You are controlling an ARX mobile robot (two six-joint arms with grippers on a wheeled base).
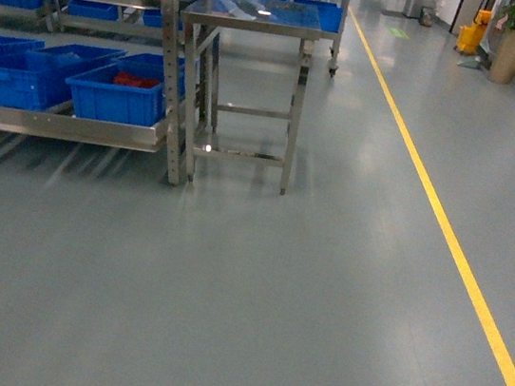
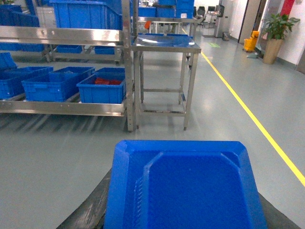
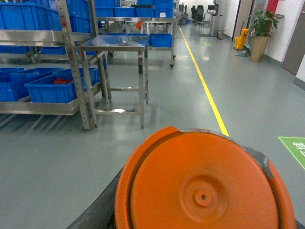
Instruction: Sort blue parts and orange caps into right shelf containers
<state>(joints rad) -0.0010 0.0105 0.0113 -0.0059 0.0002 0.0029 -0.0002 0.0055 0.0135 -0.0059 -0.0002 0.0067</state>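
Right now I see no arm or gripper in my head view, only grey floor [image 1: 254,289], a yellow floor line [image 1: 444,229] running away on the right, and a steel shelf rack [image 1: 66,123] at far left with a small steel table [image 1: 262,21] just beside its right end.

On the rack's low shelf sit blue crates [image 1: 118,92]. The rightmost one, nearest the table, has something red-orange [image 1: 137,81] lying inside it; it is too small for me to say what. More blue crates stand on the upper level and beyond the table.

From the left wrist camera, a blue tray-like part [image 2: 186,186] fills the lower frame, close to the lens, its shallow recessed middle facing the camera. The left gripper's jaws are partly open and most likely grip it.

From the right wrist camera, a round orange cap [image 3: 205,186] fills the lower frame, flat face toward the lens, with a raised hub and a small hole at its centre. A grey edge shows at its right rim. The right gripper is partly open and most likely grips the cap.

Both wrist views place the rack at far left, well apart from these parts. A potted plant [image 3: 259,33] stands far right.
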